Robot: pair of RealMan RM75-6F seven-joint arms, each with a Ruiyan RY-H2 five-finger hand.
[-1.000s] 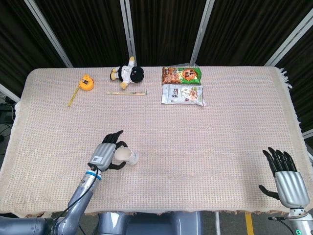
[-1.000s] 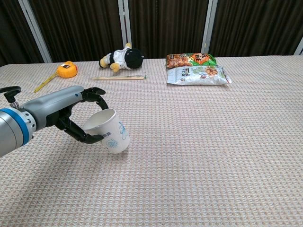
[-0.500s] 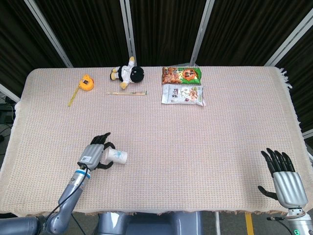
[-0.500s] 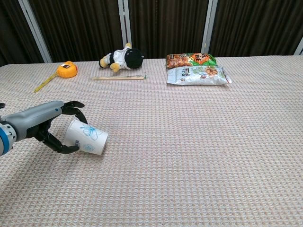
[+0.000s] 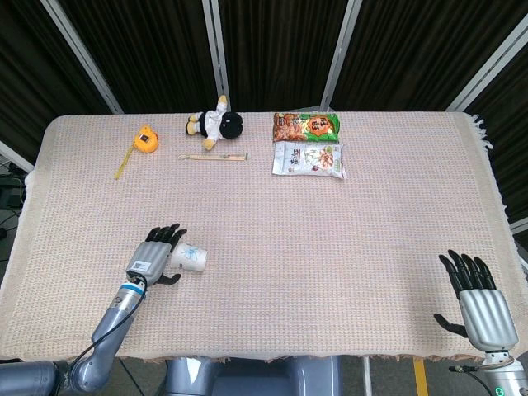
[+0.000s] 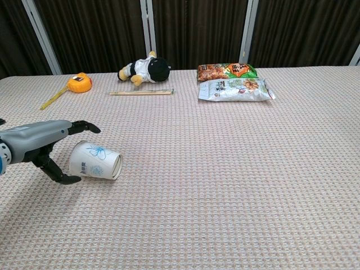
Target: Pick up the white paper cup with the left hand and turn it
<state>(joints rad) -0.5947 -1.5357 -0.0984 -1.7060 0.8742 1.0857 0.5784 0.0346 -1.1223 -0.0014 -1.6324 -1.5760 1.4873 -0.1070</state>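
Woven tablecloth (image 5: 330, 247) is covering the table. Head view: white paper cup (image 5: 190, 256) is lying on its side just right of the left hand (image 5: 153, 260), fingers spread, gripping nothing. Chest view: cup (image 6: 95, 161) mouth is facing toward the hand (image 6: 42, 143), fingers arching around its rim.

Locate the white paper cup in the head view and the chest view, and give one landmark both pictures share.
Head view: white paper cup lies on its side, lower left, beside the left hand.
Chest view: the cup lies at the left edge, mid-height, mouth facing left, by the same hand.
Shared landmark: the plush toy at the table's far edge.
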